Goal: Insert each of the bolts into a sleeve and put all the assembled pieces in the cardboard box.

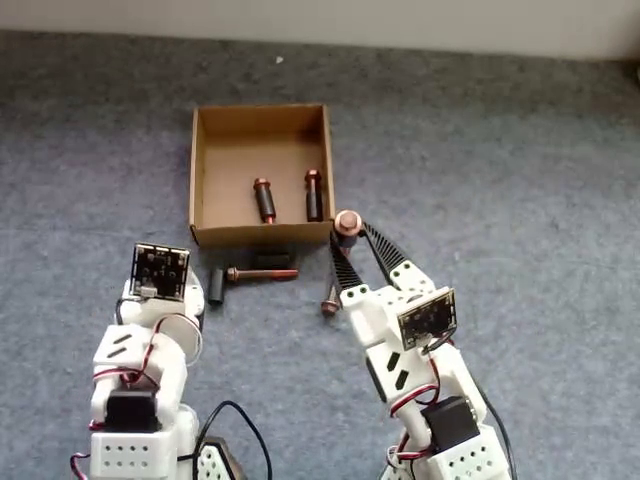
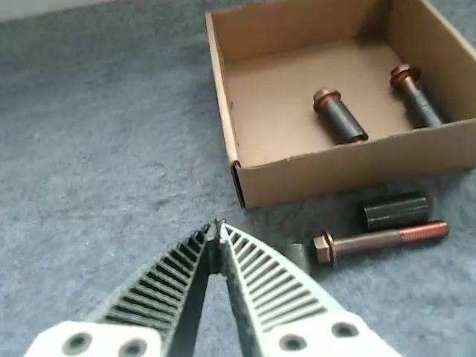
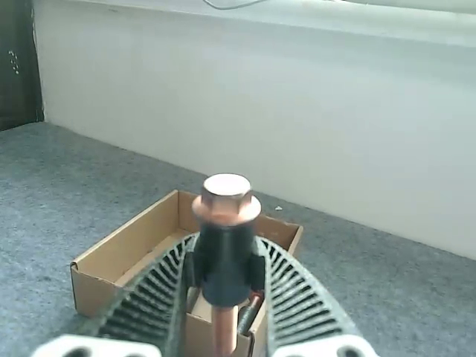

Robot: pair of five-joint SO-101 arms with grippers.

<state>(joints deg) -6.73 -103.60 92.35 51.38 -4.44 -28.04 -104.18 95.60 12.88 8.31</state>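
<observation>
Closest in the right wrist view, the right claw (image 3: pixel 225 262) grips an upright copper-headed bolt in a dark cylindrical sleeve (image 3: pixel 225 223) at the near right corner of the brown cardboard box (image 3: pixel 126 249). The left claw (image 2: pixel 217 232) is closed and empty over the grey carpeted desk (image 2: pixel 97 149). The high view shows one sleeved bolt (image 1: pixel 265 200) and a second sleeved bolt (image 1: pixel 314 195) inside the box. A bare copper bolt (image 1: pixel 262 273) and two loose dark sleeves (image 1: pixel 215 286) lie before it, and a further bolt (image 1: pixel 330 301) lies beside the right claw.

light: soft, even | shadows: faint inside cardboard box (image 1: pixel 199 170) | wall (image 3: pixel 312 111): bright
</observation>
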